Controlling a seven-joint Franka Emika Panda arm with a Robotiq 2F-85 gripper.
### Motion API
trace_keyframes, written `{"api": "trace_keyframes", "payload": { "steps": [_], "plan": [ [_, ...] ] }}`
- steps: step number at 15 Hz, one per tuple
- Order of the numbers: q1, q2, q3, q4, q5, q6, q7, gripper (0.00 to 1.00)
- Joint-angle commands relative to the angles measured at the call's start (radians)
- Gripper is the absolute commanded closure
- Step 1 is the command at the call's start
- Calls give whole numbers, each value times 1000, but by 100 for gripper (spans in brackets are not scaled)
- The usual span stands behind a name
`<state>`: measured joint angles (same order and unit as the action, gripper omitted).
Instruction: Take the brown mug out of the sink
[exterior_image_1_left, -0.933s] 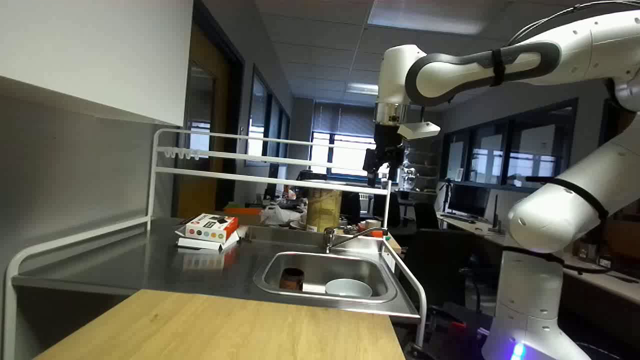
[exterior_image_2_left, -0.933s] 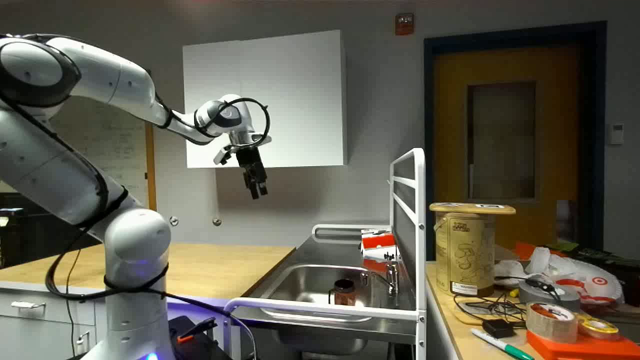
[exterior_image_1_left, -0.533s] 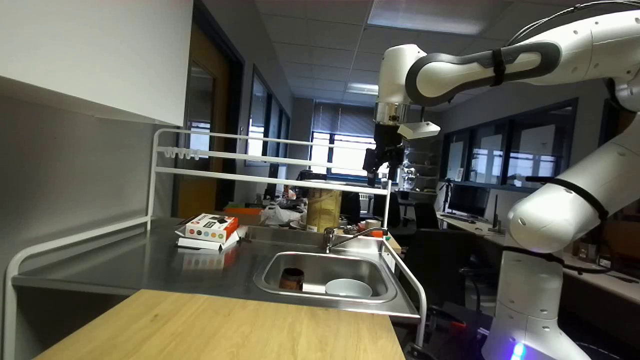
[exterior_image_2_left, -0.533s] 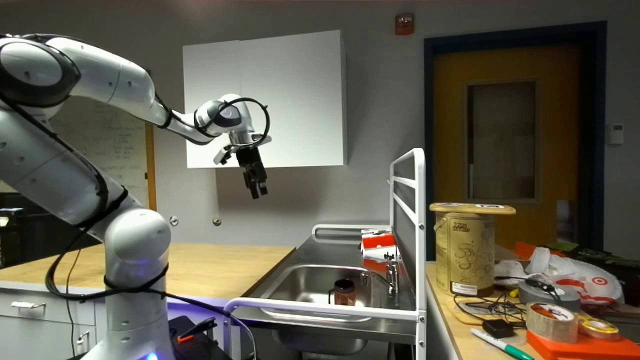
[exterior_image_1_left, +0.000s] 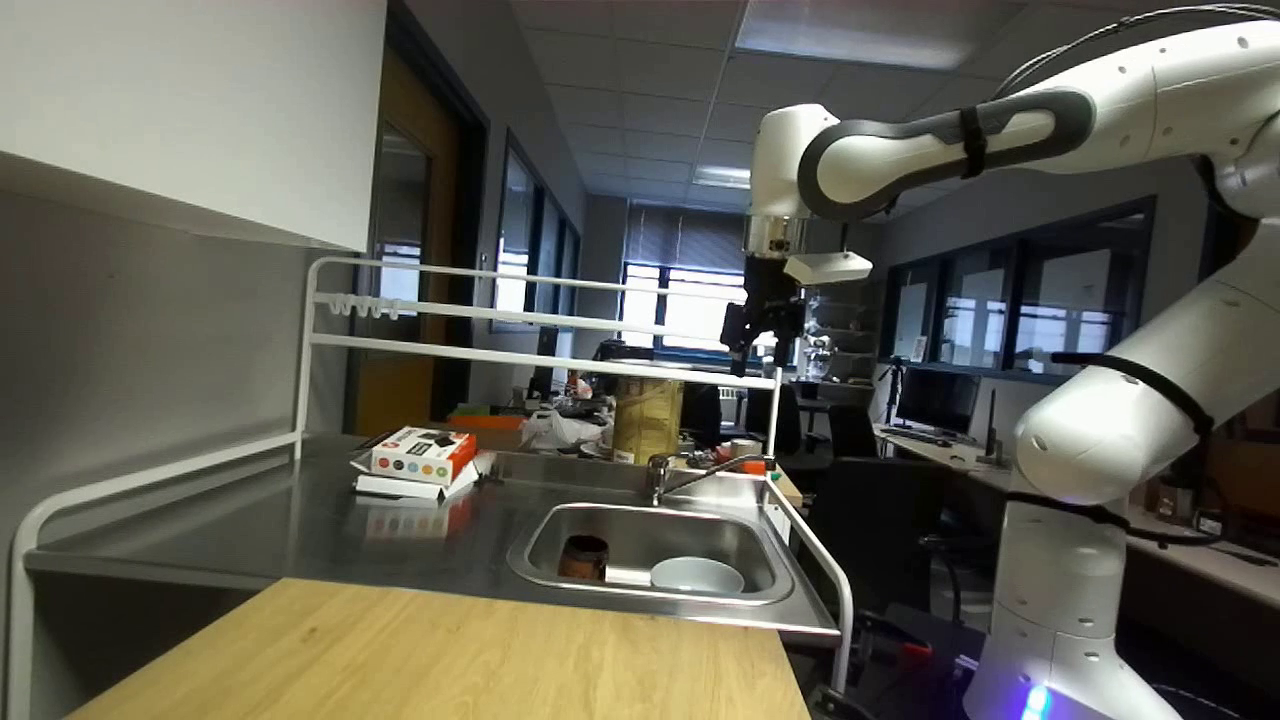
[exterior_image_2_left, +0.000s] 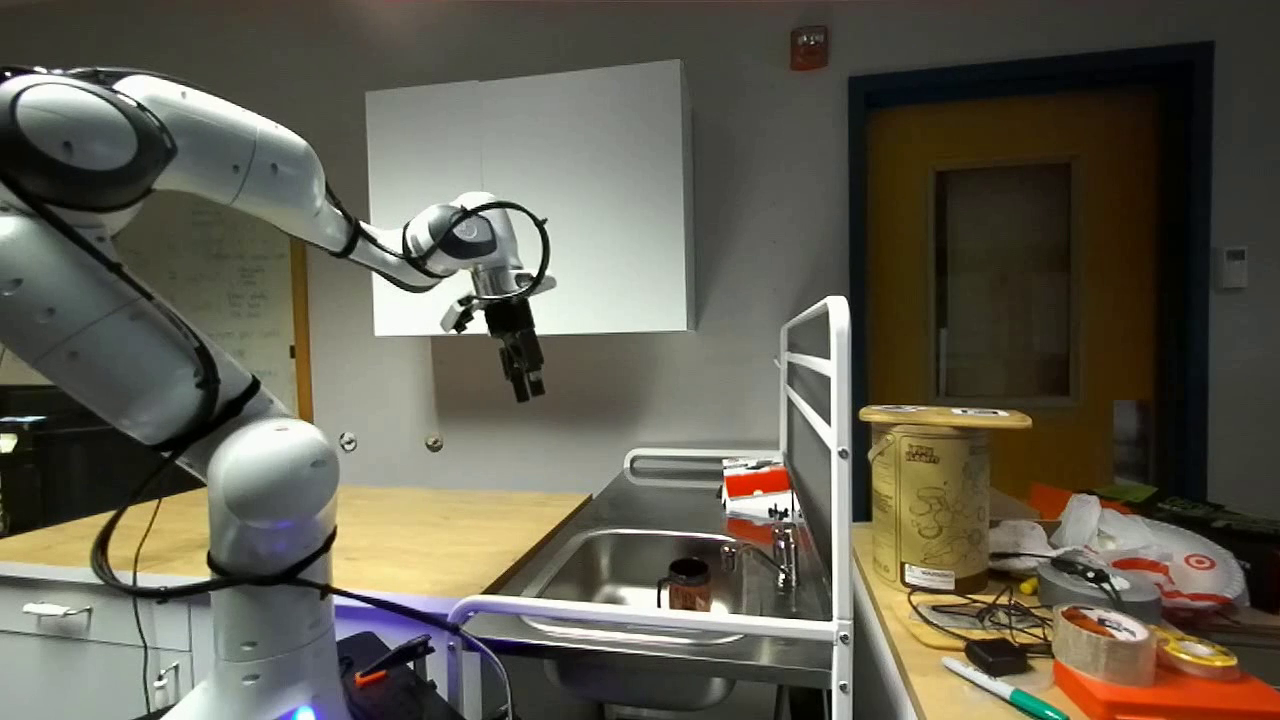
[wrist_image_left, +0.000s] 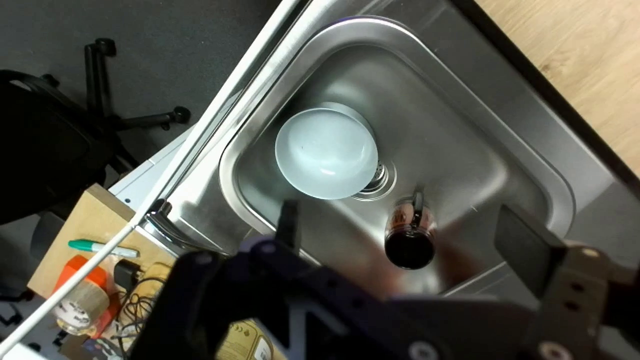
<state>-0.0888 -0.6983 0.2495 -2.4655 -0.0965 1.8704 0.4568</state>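
The mug (wrist_image_left: 410, 235) is located in the sink (wrist_image_left: 430, 115), apart from the pale bowl (wrist_image_left: 326, 152). It is stood upright in both exterior views. The body is finished in glossy reddish brown, marked by light highlights; the upper part is dark, and the inside appears black in the wrist view. A black handle (wrist_image_left: 418, 207) is fitted to the side and is directed toward the top of the wrist view. Reddish reflections are seen in the metal beside the mug. The drain (wrist_image_left: 381, 176) is partly covered by the bowl.

The gripper (exterior_image_1_left: 760, 360) is held well above the sink. Its 2 fingers (wrist_image_left: 527, 250) are spread wide; in the wrist view the mug is framed between them from above, well apart from both.

Compared with the frames taken 0.5 s earlier, the arm (exterior_image_1_left: 1075, 440) has been displaced slightly: in an exterior view its upper links are set a little lower and farther left. In an exterior view the gripper (exterior_image_2_left: 530, 390) has been shifted slightly to the right. The positions of the mug and the bowl are unchanged.
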Motion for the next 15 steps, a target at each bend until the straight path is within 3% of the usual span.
{"api": "trace_keyframes", "payload": {
  "steps": [1,6,10,11,15],
  "plan": [
    [-60,216,-56,103,-21,53,34,0],
    [-180,517,-46,293,-2,90,60,0],
    [-199,775,-47,503,11,63,154,0],
    [-111,840,-133,559,-4,56,189,0],
    [-22,1079,-234,766,22,38,271,0]
  ]
}}
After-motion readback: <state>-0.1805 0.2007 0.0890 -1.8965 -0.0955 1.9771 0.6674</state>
